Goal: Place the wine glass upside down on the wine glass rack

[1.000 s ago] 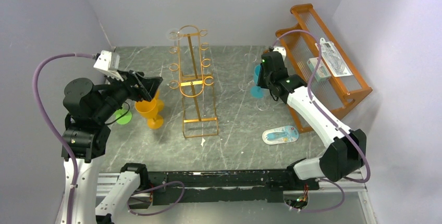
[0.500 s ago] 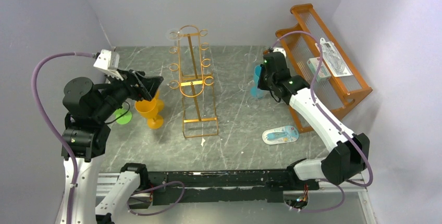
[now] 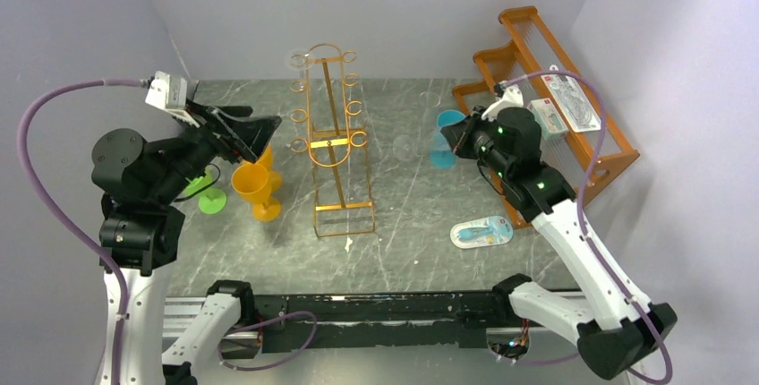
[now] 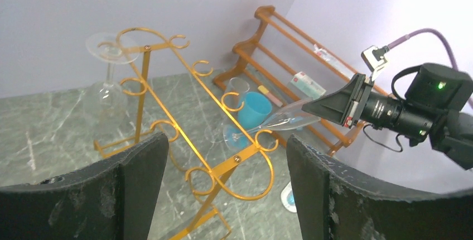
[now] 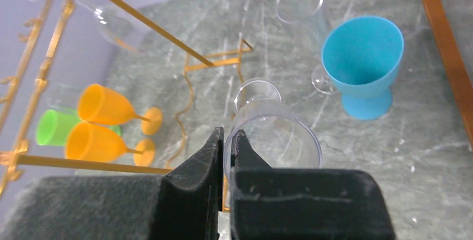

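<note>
My right gripper [image 3: 458, 139] [image 5: 227, 137] is shut on the rim of a clear wine glass [image 5: 274, 139]. It holds the glass on its side above the table, with the foot [image 3: 405, 145] pointing left toward the rack. The glass also shows in the left wrist view [image 4: 284, 120]. The golden wire rack [image 3: 333, 139] [image 4: 167, 106] stands mid-table, a short gap left of the glass's foot. Another clear glass [image 3: 296, 61] [image 4: 109, 78] hangs upside down at its top left. My left gripper [image 3: 255, 134] [image 4: 226, 156] is open and empty, left of the rack.
Two orange goblets [image 3: 255, 186] and a green cup [image 3: 211, 199] stand below my left gripper. A blue cup [image 3: 445, 139] and a clear glass [image 5: 304, 5] stand near my right gripper. An orange stepped shelf [image 3: 555, 89] stands far right. A blue-white packet [image 3: 481, 232] lies in front.
My right arm has risen, lifting the clear glass off the table and tipping it on its side. My left gripper has lifted a little and stays open.
</note>
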Controlling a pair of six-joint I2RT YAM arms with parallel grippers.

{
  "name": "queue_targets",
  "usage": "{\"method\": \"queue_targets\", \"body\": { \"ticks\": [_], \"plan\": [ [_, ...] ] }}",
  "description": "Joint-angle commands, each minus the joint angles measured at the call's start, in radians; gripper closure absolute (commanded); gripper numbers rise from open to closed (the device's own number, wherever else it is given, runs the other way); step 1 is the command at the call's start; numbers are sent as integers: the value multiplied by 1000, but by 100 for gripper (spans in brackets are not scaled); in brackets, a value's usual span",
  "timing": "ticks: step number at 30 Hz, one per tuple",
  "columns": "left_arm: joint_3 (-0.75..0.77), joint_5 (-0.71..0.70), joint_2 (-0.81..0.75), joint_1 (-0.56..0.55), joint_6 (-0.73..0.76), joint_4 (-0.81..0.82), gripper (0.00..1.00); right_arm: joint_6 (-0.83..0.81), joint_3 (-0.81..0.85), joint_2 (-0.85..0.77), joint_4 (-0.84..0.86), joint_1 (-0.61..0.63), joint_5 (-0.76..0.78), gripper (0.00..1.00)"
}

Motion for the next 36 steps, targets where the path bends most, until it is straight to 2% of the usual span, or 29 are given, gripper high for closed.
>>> {"method": "queue_targets", "body": {
  "ticks": [1,8,9,14,18,27,36],
  "plan": [
    [39,62,27,-3,-129,115,18,50,-42,-93,199,-5,-17,100],
    [45,119,85,-3,-324,295,18,86,-85,-208,391,-5,58,100],
    [29,135,104,-3,-382,389,18,98,-108,-232,450,-5,87,100],
    [14,164,174,-8,-479,530,16,117,-112,-247,528,-5,118,100],
    [27,124,215,-57,-507,594,7,133,-103,-235,578,-4,117,100],
    [121,-103,360,-377,-439,595,6,158,-88,-199,673,-6,111,100],
    [97,-410,430,-650,-500,723,4,171,-117,-195,798,-4,101,100]
  ]
}}
